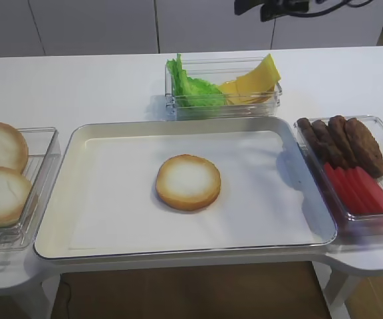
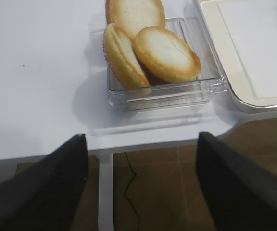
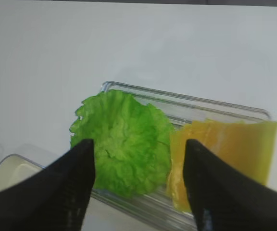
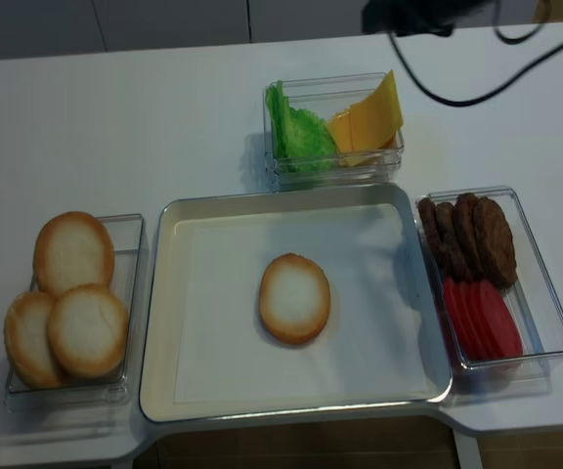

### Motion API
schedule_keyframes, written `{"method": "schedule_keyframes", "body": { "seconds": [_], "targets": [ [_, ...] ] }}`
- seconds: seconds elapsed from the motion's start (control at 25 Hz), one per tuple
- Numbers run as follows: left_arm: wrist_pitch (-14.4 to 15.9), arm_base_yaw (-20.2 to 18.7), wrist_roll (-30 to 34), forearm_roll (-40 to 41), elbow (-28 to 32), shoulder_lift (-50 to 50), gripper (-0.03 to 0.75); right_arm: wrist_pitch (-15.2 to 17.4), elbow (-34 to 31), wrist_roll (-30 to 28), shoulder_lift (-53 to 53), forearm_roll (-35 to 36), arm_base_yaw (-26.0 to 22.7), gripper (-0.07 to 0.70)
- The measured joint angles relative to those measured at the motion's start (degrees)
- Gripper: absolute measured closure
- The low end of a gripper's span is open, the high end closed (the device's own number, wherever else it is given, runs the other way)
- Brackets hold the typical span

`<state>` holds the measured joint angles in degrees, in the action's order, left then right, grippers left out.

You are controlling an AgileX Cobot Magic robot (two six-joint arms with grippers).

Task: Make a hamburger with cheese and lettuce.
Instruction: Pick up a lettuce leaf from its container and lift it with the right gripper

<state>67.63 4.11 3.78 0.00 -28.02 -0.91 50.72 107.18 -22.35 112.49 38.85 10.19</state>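
Note:
The hamburger is a single bun half (image 1: 188,182), cut face up, in the middle of the white-lined tray (image 1: 112,199); it also shows in the realsense view (image 4: 294,298). The lettuce (image 3: 124,149) and the cheese (image 3: 225,149) stand side by side in a clear box behind the tray, lettuce (image 1: 193,90) on the left and cheese (image 1: 251,83) on the right. My right gripper (image 3: 138,144) is open and empty, above and in front of that box, jaws framing the lettuce. My left gripper (image 2: 141,139) is open and empty, over the table's front edge near the bun box.
A clear box with three bun halves (image 2: 153,48) sits left of the tray (image 4: 66,293). A clear box at the right holds dark meat patties (image 1: 344,139) and red slices (image 1: 361,189). The right arm's dark body (image 4: 409,15) and its cable hang over the back of the table.

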Motion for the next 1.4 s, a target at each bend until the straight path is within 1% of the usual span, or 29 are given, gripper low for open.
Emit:
{"method": "schedule_keyframes", "body": {
  "seconds": [0.08,0.2,0.36,0.68,0.8,1.08,1.4],
  "targets": [
    [0.0,0.0,0.0,0.0,0.0,0.0,0.204,0.6,4.0,-0.1,4.0,0.6,1.5,0.192],
    [0.0,0.0,0.0,0.0,0.0,0.0,0.204,1.0,8.2,-0.1,8.5,2.3,3.4,0.192],
    [0.0,0.0,0.0,0.0,0.0,0.0,0.204,1.1,11.4,-0.4,12.9,4.3,5.2,0.192],
    [0.0,0.0,0.0,0.0,0.0,0.0,0.204,1.1,11.6,-2.1,15.2,9.5,5.7,0.192],
    [0.0,0.0,0.0,0.0,0.0,0.0,0.204,1.0,11.8,-3.7,15.6,11.3,5.7,0.192],
    [0.0,0.0,0.0,0.0,0.0,0.0,0.204,0.4,11.9,-4.1,17.6,11.8,5.8,0.192],
    [0.0,0.0,0.0,0.0,0.0,0.0,0.204,0.0,11.9,-4.8,18.1,14.8,5.8,0.192]
  ]
}}
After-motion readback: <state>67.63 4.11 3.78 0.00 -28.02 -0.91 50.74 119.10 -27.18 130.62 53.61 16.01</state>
